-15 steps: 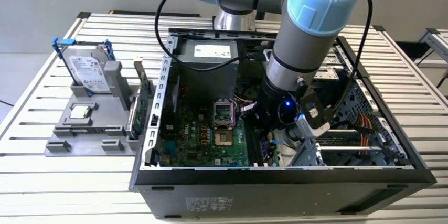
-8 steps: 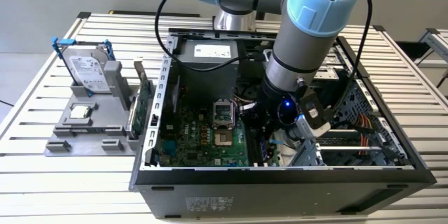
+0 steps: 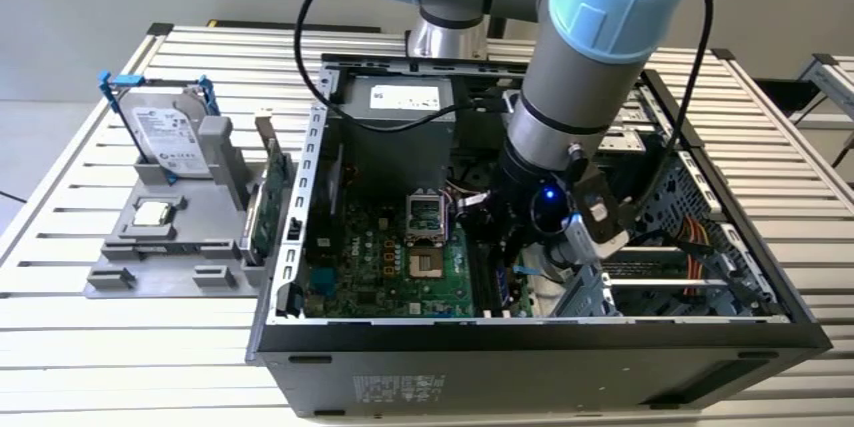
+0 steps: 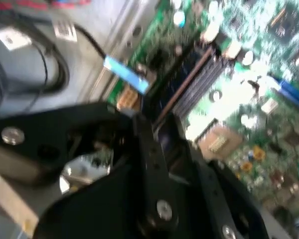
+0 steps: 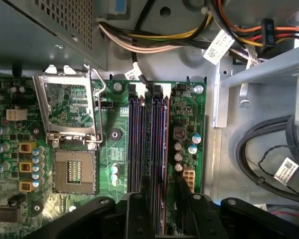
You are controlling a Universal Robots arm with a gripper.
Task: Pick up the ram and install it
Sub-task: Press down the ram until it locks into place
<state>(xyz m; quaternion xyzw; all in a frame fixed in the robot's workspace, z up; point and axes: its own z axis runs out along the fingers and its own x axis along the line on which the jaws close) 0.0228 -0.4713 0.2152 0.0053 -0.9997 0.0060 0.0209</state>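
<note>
My gripper (image 5: 157, 206) is open over the ram (image 5: 157, 144) on edge in the motherboard's (image 5: 114, 164) slots, beside the open processor socket (image 5: 72, 172).

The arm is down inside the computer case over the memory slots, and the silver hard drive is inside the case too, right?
Not quite. The exterior view shows the silver hard drive standing outside the computer case, on the grey holder at that view's left. The arm is indeed inside the case, over the memory slots.
</note>
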